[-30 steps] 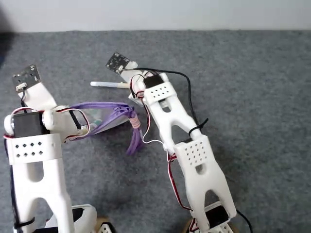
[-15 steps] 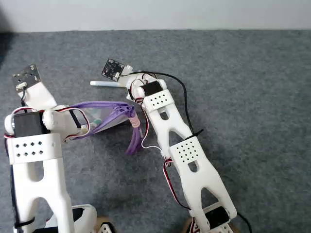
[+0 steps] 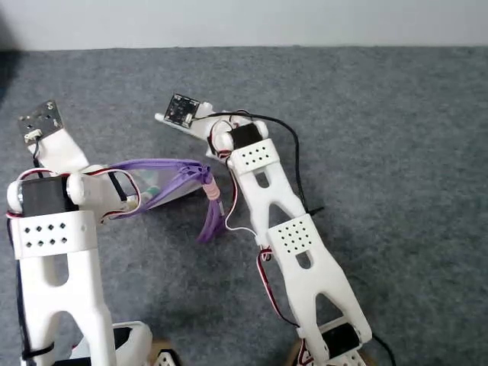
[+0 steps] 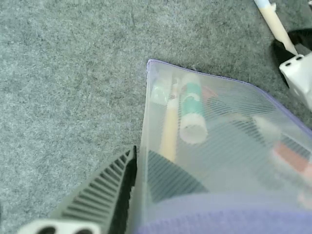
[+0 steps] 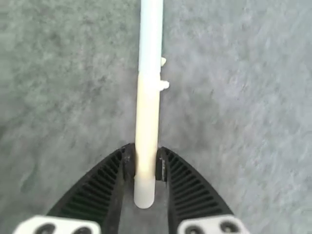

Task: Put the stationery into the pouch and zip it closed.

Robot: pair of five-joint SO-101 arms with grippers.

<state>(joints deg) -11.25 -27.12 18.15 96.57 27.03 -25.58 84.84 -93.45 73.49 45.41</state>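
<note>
Two arms, one pouch, one pen outside it

High view: right hand [image 3: 194, 126] low over the grey surface [image 3: 381, 152], on the far side of the pouch [image 3: 171, 187]. One white end of the pen [image 3: 161, 118] shows past the wrist. The pouch is clear mesh with a purple zip band and lies between the arms, to that hand's left and nearer the bases. Left hand [image 3: 128, 200] is at the pouch's near end.

Left wrist view: left hand clamped on the pouch wall, one finger [image 4: 97, 200] outside, the other a dark shape behind the mesh. Inside are a green-banded tube [image 4: 191, 112], a cream stick [image 4: 168, 131] and a red item [image 4: 292, 158]. The pen lies off beyond the pouch's far corner.

Right wrist view: right hand closed on the pen's cream barrel near its end. The long axis runs straight out from the hand and the far half is pale blue. Whether it is lifted off the surface cannot be told. Judged next: swing right, away from the pouch
</note>
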